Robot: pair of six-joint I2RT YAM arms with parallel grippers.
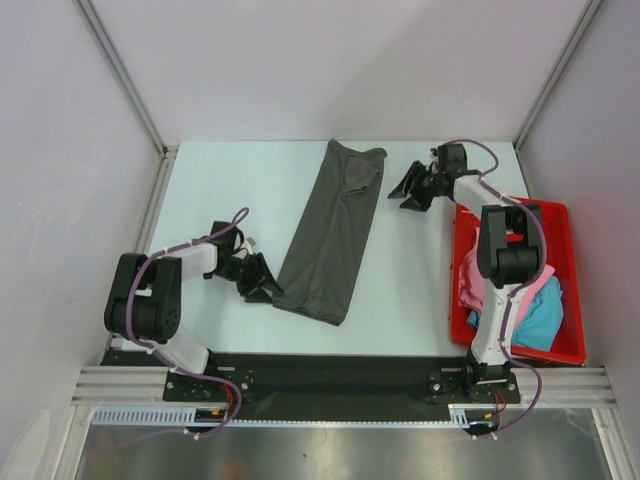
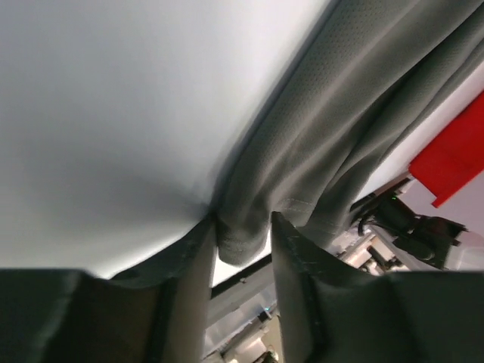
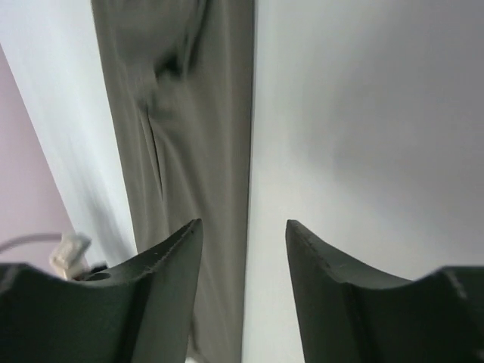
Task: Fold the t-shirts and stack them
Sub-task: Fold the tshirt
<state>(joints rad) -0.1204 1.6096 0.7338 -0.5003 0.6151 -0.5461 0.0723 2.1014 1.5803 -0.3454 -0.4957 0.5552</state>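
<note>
Charcoal-grey t-shirt (image 1: 335,230) folded to a long strip, mid table (image 1: 230,190); one gripper at each end.

We see the grey shirt as a narrow band, lying diag. from the far centre to the near left-centre. Its surface is mostly smooth, w/ some wrinkles and a bunched edge at the far end. The left gripper (image 1: 262,285) is low at the near-left corner. In the wrist view this corner, w/ stitched hem, sits between its fingers (image 2: 193,287), which stand a little apart; we cannot tell if they really pinch it. The right gripper (image 1: 410,195) is just right of the far end, over bare table, fingers (image 3: 170,280) spread wide and holding nothing. The pink t-shirt (image 1: 470,272) and turquoise t-shirt (image 1: 535,315) lie crumpled in the red tray (image 1: 560,210), near right.
</note>
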